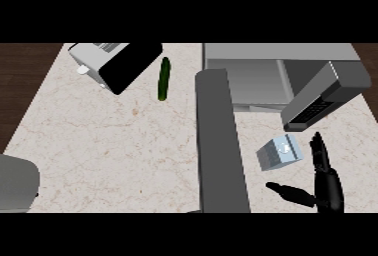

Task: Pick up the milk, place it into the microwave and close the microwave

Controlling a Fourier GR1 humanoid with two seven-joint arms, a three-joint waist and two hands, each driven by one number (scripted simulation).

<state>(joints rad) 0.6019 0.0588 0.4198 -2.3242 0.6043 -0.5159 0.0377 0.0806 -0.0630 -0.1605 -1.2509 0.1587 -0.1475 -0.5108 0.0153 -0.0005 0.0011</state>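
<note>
From the head view I see the milk carton on the pale marble counter, just in front of the open microwave and beside the long grey microwave door that swings out toward me. My right hand sits just to the carton's right with its fingers straight and the thumb spread wide toward the left, holding nothing; the fingertips look close to the carton's right edge, though I cannot tell whether they touch. My left arm does not show in this view, and no left hand is visible. A cucumber and a toaster lie well away at the upper left. I judge the carton to be light, fairly stiff but crushable, with smooth sides that could slip, so I would take it across its two broad faces near the middle, thumb on one side and fingers on the other.
</note>
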